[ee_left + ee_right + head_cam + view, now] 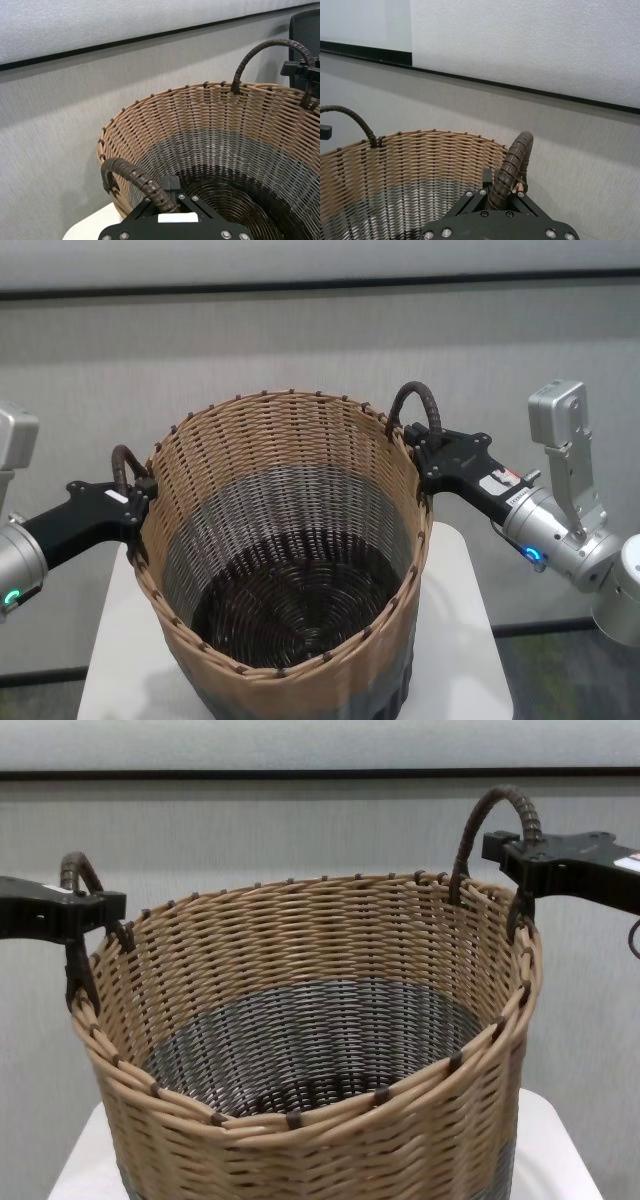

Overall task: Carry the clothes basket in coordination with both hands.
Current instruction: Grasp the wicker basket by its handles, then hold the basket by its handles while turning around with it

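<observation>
The clothes basket [280, 455], tan above and grey below, fills the middle of the head view and stands over a white table [465, 640]; I cannot tell if its base touches it. My left gripper [138, 498] is shut on the left dark brown handle [124, 462]. My right gripper [424, 448] is shut on the right handle [416, 400]. In the left wrist view the fingers [170, 186] clamp the handle [131, 179]. In the right wrist view the handle [514, 159] rises from between the jaws. The chest view shows both grippers [100, 908] [502, 848] level at the rim [300, 885].
A grey wall with a black strip [320, 285] stands close behind the basket. The white table's edges [565, 1150] show to both sides of the basket. Carpeted floor [570, 670] lies beyond the table on the right.
</observation>
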Motion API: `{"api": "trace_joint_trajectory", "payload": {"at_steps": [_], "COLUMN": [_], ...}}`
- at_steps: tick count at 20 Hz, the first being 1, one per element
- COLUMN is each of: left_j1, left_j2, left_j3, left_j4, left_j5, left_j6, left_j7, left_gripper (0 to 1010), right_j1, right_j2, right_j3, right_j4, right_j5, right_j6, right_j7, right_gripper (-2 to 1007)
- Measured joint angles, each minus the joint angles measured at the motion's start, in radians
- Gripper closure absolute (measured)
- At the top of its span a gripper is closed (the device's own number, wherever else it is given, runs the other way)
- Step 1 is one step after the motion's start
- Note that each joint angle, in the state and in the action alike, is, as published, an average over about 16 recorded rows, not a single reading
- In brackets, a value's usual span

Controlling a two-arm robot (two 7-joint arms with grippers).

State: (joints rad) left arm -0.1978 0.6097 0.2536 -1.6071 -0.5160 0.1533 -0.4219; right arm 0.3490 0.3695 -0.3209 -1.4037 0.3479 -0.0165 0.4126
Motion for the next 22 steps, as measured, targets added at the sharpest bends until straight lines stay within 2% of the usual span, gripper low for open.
{"api": "trace_joint_trajectory", "payload": {"at_steps": [7, 12, 22], "left_j1": [0.002, 0.004, 0.013], "left_j2": [0.003, 0.006, 0.029], "left_j3": [-0.003, -0.013, -0.069], "left_j4": [-0.007, -0.024, -0.110], "left_j5": [0.005, 0.013, 0.026], "left_j6": [-0.006, -0.014, -0.020], "left_j7": [0.005, 0.014, 0.035], "left_gripper": [1009, 1009, 1009], "right_j1": [-0.007, -0.019, -0.039], "right_j2": [0.002, 0.005, 0.009], "right_j3": [0.003, 0.009, 0.017], "right_j4": [-0.015, -0.046, -0.128], "right_j5": [-0.009, -0.017, -0.025], "right_j6": [-0.014, -0.023, -0.023], "right_j7": [-0.006, -0.011, -0.014], "right_gripper": [974, 974, 974]}}
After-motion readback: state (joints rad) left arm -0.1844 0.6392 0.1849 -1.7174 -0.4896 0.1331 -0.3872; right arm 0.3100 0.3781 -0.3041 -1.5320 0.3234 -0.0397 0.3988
